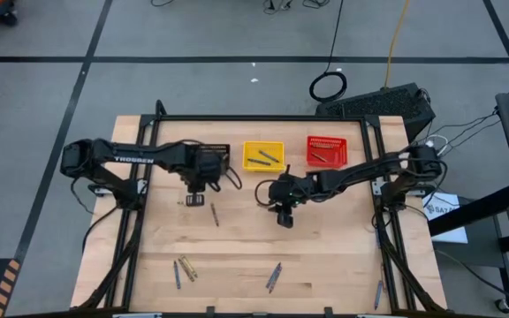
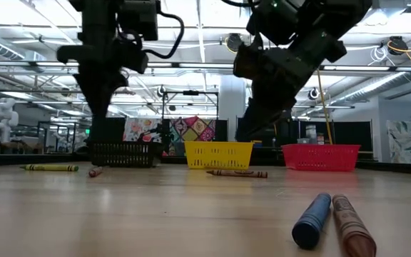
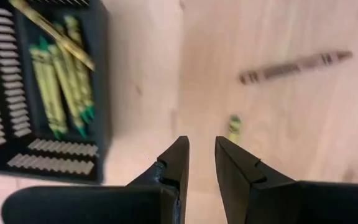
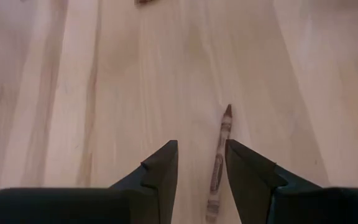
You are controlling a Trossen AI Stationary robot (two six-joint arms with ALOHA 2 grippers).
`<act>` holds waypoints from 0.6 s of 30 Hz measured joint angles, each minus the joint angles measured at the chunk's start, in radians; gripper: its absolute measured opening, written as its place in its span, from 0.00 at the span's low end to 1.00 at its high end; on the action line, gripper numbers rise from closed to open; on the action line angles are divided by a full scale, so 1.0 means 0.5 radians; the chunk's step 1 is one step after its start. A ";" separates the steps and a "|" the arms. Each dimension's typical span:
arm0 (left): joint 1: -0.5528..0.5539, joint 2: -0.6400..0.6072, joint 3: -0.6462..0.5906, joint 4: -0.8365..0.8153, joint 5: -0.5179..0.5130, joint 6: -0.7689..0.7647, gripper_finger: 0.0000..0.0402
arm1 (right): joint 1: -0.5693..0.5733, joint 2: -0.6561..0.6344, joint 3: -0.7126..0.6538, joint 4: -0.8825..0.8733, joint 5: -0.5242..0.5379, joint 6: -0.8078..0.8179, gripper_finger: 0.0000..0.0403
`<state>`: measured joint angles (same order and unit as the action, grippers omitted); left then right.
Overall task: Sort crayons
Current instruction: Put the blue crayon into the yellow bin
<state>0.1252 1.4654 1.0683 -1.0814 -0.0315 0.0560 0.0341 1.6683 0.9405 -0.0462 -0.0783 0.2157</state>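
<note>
Pale wood fills your view under the right gripper [image 4: 201,171], which hangs near the table's centre with its fingers parted a little and empty, a brownish-red crayon [image 4: 219,163] lying between the tips. Your left gripper [image 3: 202,163], at about ten o'clock from it, is also slightly open and holds nothing, just beside the black basket [image 3: 102,93] of olive-yellow crayons [image 3: 59,78]. More crayons [image 1: 184,268] lie scattered toward six o'clock.
</note>
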 joint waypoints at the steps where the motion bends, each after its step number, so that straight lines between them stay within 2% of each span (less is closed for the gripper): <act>1: -0.031 0.000 0.000 -0.024 0.000 -0.033 0.18 | 0.003 0.007 0.000 0.033 -0.004 0.006 0.30; 8: -0.288 -0.001 0.000 -0.069 0.000 -0.267 0.18 | 0.133 0.008 0.000 0.050 -0.213 0.023 0.30; 18: -0.815 -0.001 0.000 -0.079 0.001 -0.767 0.18 | 0.250 0.008 0.000 0.412 -0.212 0.022 0.30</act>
<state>-0.2824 1.4651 1.0683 -1.1208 -0.0310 -0.3275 0.1593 1.6722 0.9405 0.1601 -0.1845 0.2268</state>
